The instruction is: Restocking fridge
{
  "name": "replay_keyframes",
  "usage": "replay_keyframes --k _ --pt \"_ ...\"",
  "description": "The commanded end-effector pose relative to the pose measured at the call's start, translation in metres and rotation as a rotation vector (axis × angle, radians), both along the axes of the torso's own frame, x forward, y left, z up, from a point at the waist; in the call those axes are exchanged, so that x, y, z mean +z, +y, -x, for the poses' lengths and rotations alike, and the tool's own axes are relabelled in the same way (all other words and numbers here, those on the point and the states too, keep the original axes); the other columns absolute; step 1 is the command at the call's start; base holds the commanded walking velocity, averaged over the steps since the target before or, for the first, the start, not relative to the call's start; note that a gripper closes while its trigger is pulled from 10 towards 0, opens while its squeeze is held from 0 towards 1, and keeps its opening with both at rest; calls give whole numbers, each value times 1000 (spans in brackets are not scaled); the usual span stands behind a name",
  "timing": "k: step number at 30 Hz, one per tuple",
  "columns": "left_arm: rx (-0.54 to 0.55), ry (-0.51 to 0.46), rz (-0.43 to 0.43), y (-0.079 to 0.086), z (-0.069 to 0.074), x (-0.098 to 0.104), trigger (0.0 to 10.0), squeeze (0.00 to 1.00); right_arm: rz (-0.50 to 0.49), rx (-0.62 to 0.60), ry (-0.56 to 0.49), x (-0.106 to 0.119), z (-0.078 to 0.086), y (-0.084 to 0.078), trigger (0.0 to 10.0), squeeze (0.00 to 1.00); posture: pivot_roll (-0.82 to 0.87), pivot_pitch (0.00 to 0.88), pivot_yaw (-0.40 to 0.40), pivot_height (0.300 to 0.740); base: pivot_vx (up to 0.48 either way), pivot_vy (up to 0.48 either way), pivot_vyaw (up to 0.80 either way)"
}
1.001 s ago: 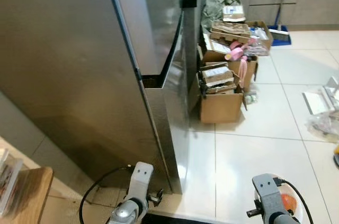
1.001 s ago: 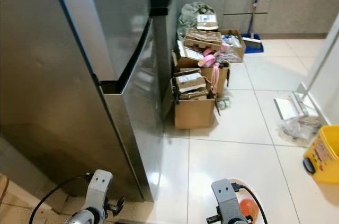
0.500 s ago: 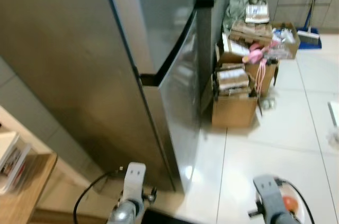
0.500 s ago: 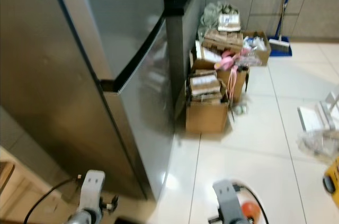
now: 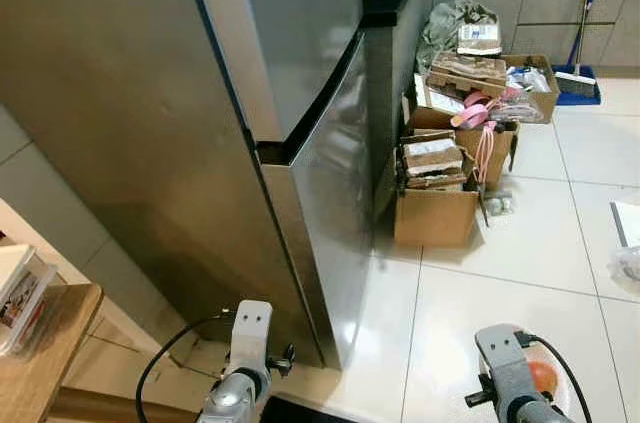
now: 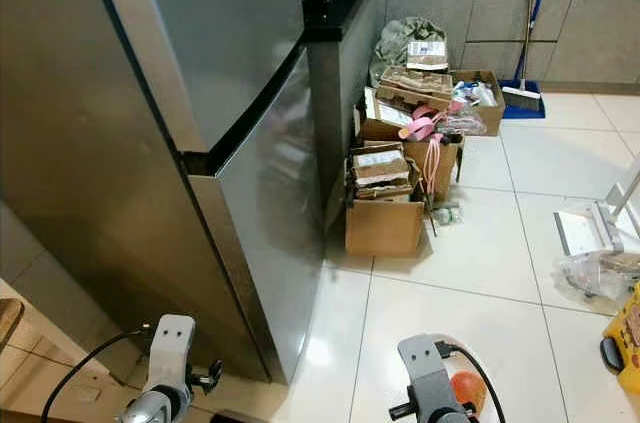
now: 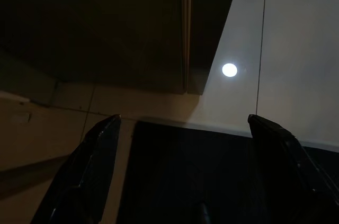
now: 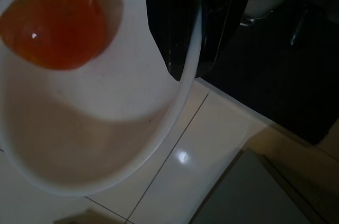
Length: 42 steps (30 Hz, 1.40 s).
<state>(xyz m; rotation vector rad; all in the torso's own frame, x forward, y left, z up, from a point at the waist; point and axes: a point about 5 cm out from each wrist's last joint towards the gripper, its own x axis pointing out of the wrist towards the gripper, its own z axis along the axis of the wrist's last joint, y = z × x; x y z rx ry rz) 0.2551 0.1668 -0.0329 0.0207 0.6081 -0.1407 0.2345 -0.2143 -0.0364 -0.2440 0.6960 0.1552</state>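
Beside the closed fridge, our right pincer pinches a bowl holding an orange fruit; left pincer spread, nothing stocked yet.

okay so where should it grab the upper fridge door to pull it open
Judging by shape, hook the fingers into the dark recess under the upper fridge door, coming from the front, since no bar handle is visible. The left gripper is open and free; the right holds a white bowl.
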Motion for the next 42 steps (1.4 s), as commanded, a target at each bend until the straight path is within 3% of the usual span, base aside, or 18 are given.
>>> replay_keyframes --k 1,9,14,16,19,26,27,31,33,42 --pt "-26 15 -38 4 3 -2 10000 0 -3 16 -20 2 -3 4 10000 0 -101 78 104 740 0 -480 0" --pt "87 -16 -29 10 -7 6 10000 0 -2 15 -26 3 -4 3 10000 0 -105 90 107 740 0 -240 0" --pt "113 -136 -105 17 -23 24 10000 0 -6 23 -43 6 -7 3 10000 0 -109 101 108 740 0 0 0" --pt "188 -229 -126 27 -32 38 10000 0 -10 24 -54 8 -8 2 10000 0 -111 104 101 740 0 0 0" --pt "320 -309 -77 48 -42 56 10000 0 -11 31 -65 11 -11 -1 10000 0 -108 106 81 740 0 0 0" --pt "244 -347 -74 53 -53 68 10000 0 -7 59 -78 15 -15 1 10000 0 -112 113 70 740 0 0 0" --pt "258 -363 -31 58 -58 75 0 0 -8 68 -87 17 -17 3 10000 0 -113 118 69 740 0 0 0" --pt "248 -388 18 58 -66 84 0 0 -8 78 -96 19 -19 3 10000 0 -112 128 65 740 0 0 0" --pt "167 -401 58 52 -77 94 0 0 1 107 -104 22 -22 4 10000 0 -112 150 59 740 0 0 0" --pt "153 -425 34 61 -94 118 0 0 0 128 -141 33 -26 2 10000 0 -107 210 49 740 0 0 0"
